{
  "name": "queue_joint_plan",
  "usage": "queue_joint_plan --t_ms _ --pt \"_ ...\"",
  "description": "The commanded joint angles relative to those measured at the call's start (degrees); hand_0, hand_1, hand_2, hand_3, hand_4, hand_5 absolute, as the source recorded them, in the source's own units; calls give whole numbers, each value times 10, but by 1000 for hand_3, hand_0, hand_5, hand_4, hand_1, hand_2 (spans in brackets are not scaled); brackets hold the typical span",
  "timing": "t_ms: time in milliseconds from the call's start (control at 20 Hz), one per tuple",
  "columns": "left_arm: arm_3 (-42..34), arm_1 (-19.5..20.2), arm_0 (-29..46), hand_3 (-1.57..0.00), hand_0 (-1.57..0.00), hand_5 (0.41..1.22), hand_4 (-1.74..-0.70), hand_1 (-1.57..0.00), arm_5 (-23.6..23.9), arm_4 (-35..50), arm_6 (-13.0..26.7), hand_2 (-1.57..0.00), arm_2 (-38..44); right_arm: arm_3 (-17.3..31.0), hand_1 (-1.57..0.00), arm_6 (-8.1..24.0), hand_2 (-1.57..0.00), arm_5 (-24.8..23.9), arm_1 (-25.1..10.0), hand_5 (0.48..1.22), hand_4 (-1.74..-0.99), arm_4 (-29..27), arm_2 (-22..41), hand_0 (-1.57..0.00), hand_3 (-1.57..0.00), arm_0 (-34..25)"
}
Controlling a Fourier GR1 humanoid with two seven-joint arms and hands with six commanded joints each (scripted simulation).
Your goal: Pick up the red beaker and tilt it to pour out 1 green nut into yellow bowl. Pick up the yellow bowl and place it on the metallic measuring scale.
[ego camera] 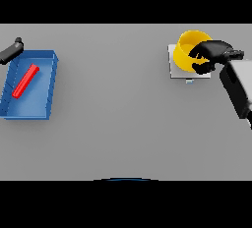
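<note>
The yellow bowl (pixel 187 50) stands upright on the metallic measuring scale (pixel 173 71) at the table's far right. My right hand (pixel 213 54) is at the bowl's right side, its fingers and thumb curled round the rim. The red beaker (pixel 25 81) lies on its side, slanted, inside a blue tray (pixel 43 96) at the far left. My left hand (pixel 12 51) shows at the left edge, just beyond the tray's far corner and apart from the beaker. No green nut shows; the bowl's inside is partly hidden by my hand.
The blue tray has raised walls and holds only the beaker. My white right forearm (pixel 237 89) slants in from the right edge. Grey table top (pixel 118 99) stretches between tray and scale.
</note>
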Motion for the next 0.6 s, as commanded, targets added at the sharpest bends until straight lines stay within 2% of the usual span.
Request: queue_joint_plan --t_ms 0,100,200,250,550 --pt "4 3 -4 1 1 766 -846 1 -1 -3 9 1 0 4 -436 1 -457 2 3 899 -1528 -2 -1 -581 -662 0" --pt "7 3 3 1 1 771 -854 1 3 -2 -3 1 3 10 -279 0 -345 7 0 865 -1501 -1 -2 -372 -558 -3" --pt "1 -2 4 1 1 771 -853 1 2 -2 -1 1 -1 13 -178 -4 -256 5 -1 836 -1471 2 1 -237 -465 -1" --pt "0 0 2 1 1 770 -854 1 2 -1 1 1 1 20 -142 -14 -216 5 -5 826 -1460 7 4 -190 -428 -5" --pt "-18 -4 15 1 1 768 -851 1 7 -3 7 1 -2 27 -37 -20 -59 1 -3 796 -1414 17 13 -49 -263 -10"
